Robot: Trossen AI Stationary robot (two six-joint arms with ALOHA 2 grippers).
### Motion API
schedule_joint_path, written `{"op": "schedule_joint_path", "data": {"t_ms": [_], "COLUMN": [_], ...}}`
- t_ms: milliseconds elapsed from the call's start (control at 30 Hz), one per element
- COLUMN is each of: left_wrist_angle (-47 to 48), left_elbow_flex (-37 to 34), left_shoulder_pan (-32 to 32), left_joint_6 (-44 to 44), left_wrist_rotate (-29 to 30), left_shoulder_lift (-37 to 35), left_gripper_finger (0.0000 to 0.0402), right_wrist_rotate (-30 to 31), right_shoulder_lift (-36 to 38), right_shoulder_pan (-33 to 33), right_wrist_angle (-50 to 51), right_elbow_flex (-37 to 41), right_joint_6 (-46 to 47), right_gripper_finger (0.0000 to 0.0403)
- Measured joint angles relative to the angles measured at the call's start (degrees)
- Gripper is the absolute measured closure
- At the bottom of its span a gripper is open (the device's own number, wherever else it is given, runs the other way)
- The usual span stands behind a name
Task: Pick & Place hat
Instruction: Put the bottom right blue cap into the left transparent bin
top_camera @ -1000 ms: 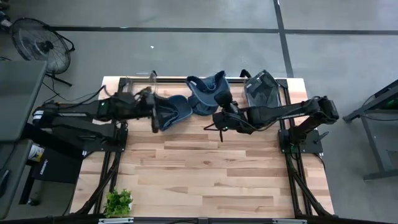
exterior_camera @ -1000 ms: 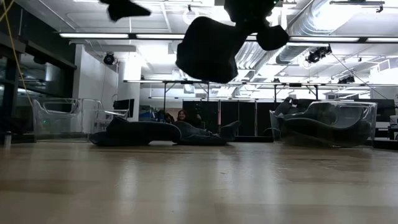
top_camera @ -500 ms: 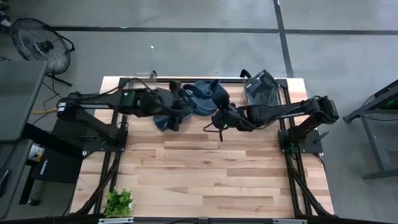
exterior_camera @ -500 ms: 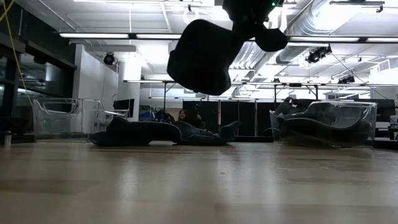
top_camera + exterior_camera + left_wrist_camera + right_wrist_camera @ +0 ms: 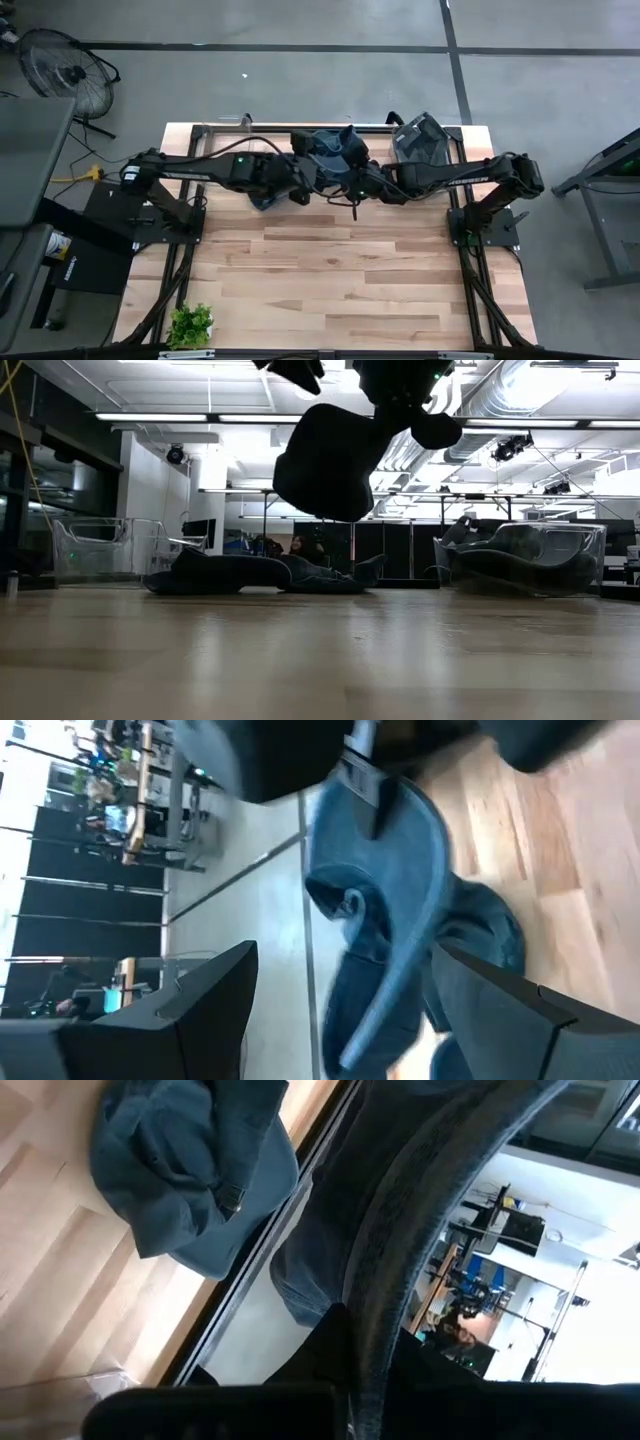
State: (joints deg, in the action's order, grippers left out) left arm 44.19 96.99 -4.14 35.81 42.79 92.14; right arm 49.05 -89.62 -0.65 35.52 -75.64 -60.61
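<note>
Tabletop (image 5: 330, 280): pale wood planks, visible grain, matte with a soft sheen in the low view.

Hat (image 5: 325, 460) is up off the tabletop, hanging from the right gripper (image 5: 352, 183) near the back edge at centre. Soft blue denim-like fabric, curved stiff brim. In the low view it reads as a dark, rounded, floppy silhouette. Right wrist view shows the brim edge (image 5: 400, 1250) running straight into the jaws, ribbed stitching along it; jaws clenched on the hat.

Left gripper (image 5: 297, 188) is just beside the right one, close to the hanging hat. Left wrist view: its two dark fingers (image 5: 190, 1020) stand spread apart with nothing between them, so jaws released. The same view shows the hat's brim (image 5: 410, 920) as a thin curved arc with folded cloth behind it.

More hats (image 5: 325, 150) lie crumpled in a heap on the tabletop at the back edge, same blue fabric; one (image 5: 190, 1170) shows a small metal buckle in the right wrist view.

Clear plastic bin (image 5: 420, 140) sits at the back right corner holding dark hats. Another clear bin (image 5: 95, 550) stands at the far left in the low view.

Small green plant (image 5: 190, 322) at the front left corner.
</note>
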Motion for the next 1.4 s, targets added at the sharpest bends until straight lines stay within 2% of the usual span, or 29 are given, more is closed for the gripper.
{"op": "schedule_joint_path", "data": {"t_ms": [600, 1000, 1133, 1267, 1400], "left_wrist_angle": [0.13, -1.06, -1.19, -1.18, -1.21], "left_elbow_flex": [0.02, 0.02, 0.0, -0.02, -0.02], "left_shoulder_pan": [0.0, 0.02, 0.02, 0.0, 0.0], "left_joint_6": [-1.73, -1.77, -3.54, -4.79, -6.3], "left_wrist_rotate": [-1.8, -1.86, -4.47, -4.92, -5.71], "left_shoulder_lift": [-0.09, -0.09, -0.09, -0.09, -0.09], "left_gripper_finger": [0.0105, 0.0105, 0.0106, 0.0124, 0.0172], "right_wrist_rotate": [-0.7, 0.01, 0.01, 0.01, -0.05], "right_shoulder_lift": [4.33, 4.37, 4.37, 4.37, 4.37], "right_shoulder_pan": [-0.21, -2.92, -2.9, -2.9, -2.9], "right_wrist_angle": [-1.18, -3.11, -3.86, -3.86, -3.86], "right_elbow_flex": [-0.02, -0.02, -0.02, -0.02, -0.02], "right_joint_6": [-5.93, -8.9, -9.1, -9.01, -8.93], "right_gripper_finger": [0.0398, 0.0398, 0.0398, 0.0398, 0.0398]}}
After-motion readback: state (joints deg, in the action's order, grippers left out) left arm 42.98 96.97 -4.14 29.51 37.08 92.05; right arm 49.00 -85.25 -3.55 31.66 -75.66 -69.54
